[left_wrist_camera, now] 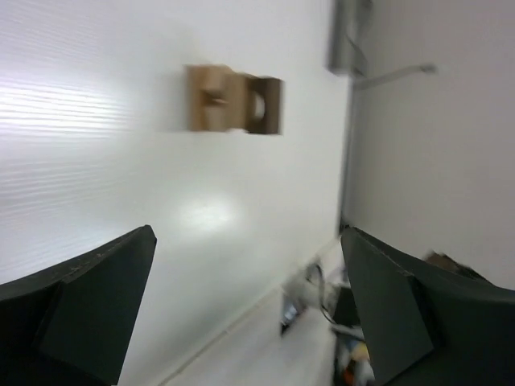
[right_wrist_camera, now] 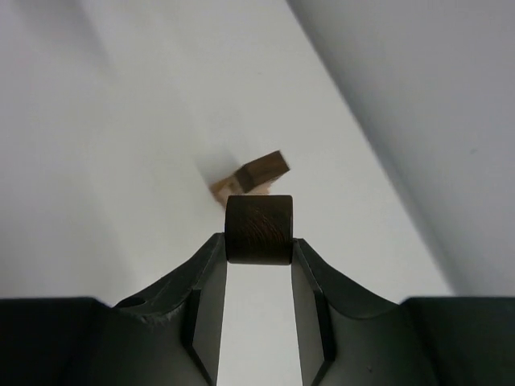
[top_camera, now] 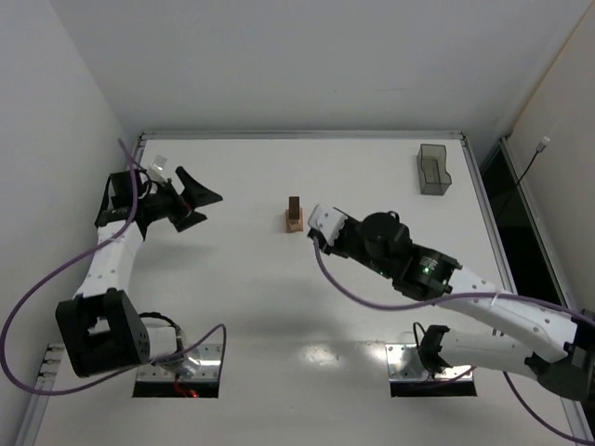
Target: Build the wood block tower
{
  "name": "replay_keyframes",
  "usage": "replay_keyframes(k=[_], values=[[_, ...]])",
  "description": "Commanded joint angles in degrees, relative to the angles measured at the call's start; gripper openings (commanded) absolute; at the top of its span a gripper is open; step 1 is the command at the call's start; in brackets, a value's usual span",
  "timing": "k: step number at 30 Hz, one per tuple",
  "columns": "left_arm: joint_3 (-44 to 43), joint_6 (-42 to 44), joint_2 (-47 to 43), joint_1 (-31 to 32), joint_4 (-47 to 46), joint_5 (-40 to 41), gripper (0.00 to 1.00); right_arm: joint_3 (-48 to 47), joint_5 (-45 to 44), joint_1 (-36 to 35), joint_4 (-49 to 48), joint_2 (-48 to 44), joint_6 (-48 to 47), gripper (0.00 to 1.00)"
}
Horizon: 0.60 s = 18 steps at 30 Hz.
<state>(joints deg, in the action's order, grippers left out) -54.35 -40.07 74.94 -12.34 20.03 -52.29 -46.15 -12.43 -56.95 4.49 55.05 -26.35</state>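
right gripper (right_wrist_camera: 258, 241), by its wrist view, is clamped on a dark brown block (right_wrist_camera: 258, 229), aimed at the wood block tower (right_wrist_camera: 253, 178), likely for stacking. by the left wrist view, left gripper (left_wrist_camera: 248, 237) is shown wide open, empty. overhead, the tower is seen mid-table.

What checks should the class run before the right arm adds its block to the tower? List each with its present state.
1. Grip of right gripper on dark block: ok.
2. Upright wood block tower: ok.
3. Alignment of dark block over tower: not ok, off to one side.
4. Open left gripper clear of tower: ok.
5. Level top on tower: cannot tell.
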Motion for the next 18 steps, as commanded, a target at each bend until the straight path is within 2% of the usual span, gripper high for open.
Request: replay_keyframes(k=[1, 3, 6, 9, 14, 18], values=[[0.7, 8.1, -6.5, -1.1, 9.2, 17.4, 1.0, -9.7, 3.5, 1.6, 15.2, 5.1, 25.4, 0.0], [0.7, 9.4, -9.7, -1.1, 11.1, 24.5, 1.0, -15.7, 7.6, 4.5, 17.2, 8.3, 30.0, 0.0], [0.0, 11.4, -10.2, -1.1, 12.0, 29.2, 1.0, -24.6, 13.5, 10.0, 22.8, 16.7, 39.0, 0.0], [-0.5, 12.0, -10.2, -1.1, 12.0, 29.8, 1.0, -35.1, 19.4, 15.8, 29.5, 26.8, 46.0, 0.0], [-0.5, 12.0, -10.2, -1.1, 11.4, 29.8, 1.0, -50.8, 18.8, 20.8, 35.8, 40.6, 54.1, 0.0], [-0.5, 12.0, -8.8, -1.1, 11.4, 30.6, 1.0, -59.0, 15.5, 22.2, 41.8, 50.2, 57.5, 0.0]])
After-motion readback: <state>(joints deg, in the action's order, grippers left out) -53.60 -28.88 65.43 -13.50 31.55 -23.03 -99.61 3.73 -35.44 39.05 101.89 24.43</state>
